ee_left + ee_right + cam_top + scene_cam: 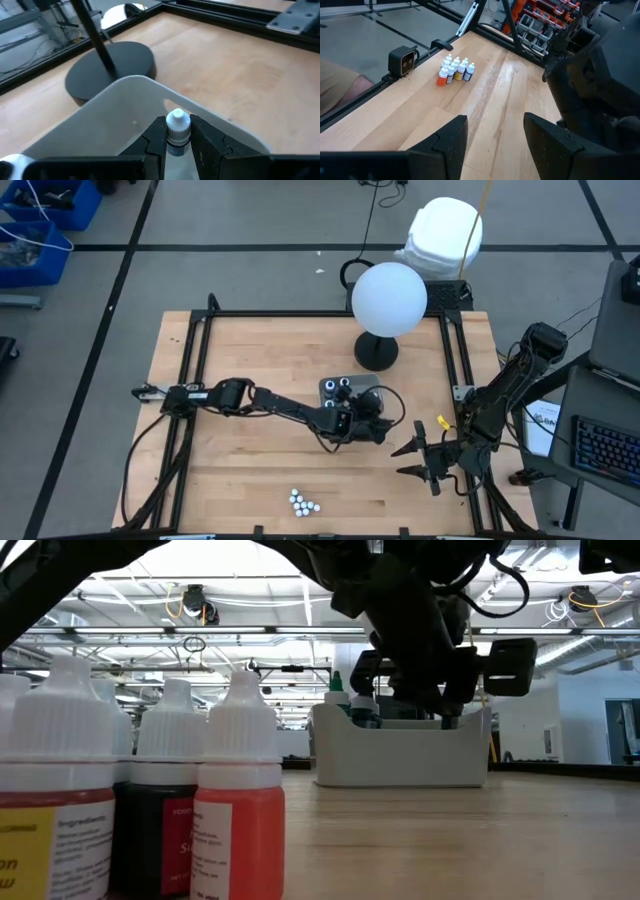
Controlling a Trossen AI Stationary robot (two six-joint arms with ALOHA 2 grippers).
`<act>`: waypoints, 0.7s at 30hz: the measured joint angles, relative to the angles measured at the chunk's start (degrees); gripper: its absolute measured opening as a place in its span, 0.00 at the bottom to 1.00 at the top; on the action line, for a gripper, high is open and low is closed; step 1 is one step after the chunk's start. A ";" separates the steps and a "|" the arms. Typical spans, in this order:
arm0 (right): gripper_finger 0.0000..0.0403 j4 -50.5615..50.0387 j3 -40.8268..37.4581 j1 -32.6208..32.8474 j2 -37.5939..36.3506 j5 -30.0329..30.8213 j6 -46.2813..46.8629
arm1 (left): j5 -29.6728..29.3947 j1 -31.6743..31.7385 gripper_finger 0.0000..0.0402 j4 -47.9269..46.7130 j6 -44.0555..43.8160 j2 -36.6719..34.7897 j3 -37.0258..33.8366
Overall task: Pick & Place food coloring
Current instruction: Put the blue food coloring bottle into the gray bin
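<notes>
food coloring bottles [303, 501] stand in a tight cluster near the front edge of the wooden tabletop [240, 480], white caps up; in the low view the nearest ones show orange-red, dark and yellow-labelled bodies. a few more bottles [337, 387] sit inside the grey tray [366, 387] at the middle of the tabletop, just in front of the black round lamp base [375, 352]. the left gripper [177, 137] hangs over the tray's open top, its fingers [156, 137] clamped on one white-capped bottle [177, 125] held upright between them, above the tray's pale wall. the right gripper [495, 142] waits at the right edge of the tabletop, well apart from the tray, its fingers [449, 137] spread apart with nothing between them, pointing toward the cluster of bottles.
</notes>
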 joint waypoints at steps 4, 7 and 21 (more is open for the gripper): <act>0.45 -0.16 0.00 0.00 0.00 0.00 0.00 | 1.73 -0.07 0.18 0.05 1.83 0.00 0.00; 0.45 -0.22 0.00 0.00 0.00 0.00 0.00 | 0.92 -0.48 0.18 0.18 3.54 0.00 0.00; 0.45 -0.43 0.00 0.00 0.00 -0.02 0.02 | -3.70 -2.08 0.18 0.20 4.54 -3.75 -0.04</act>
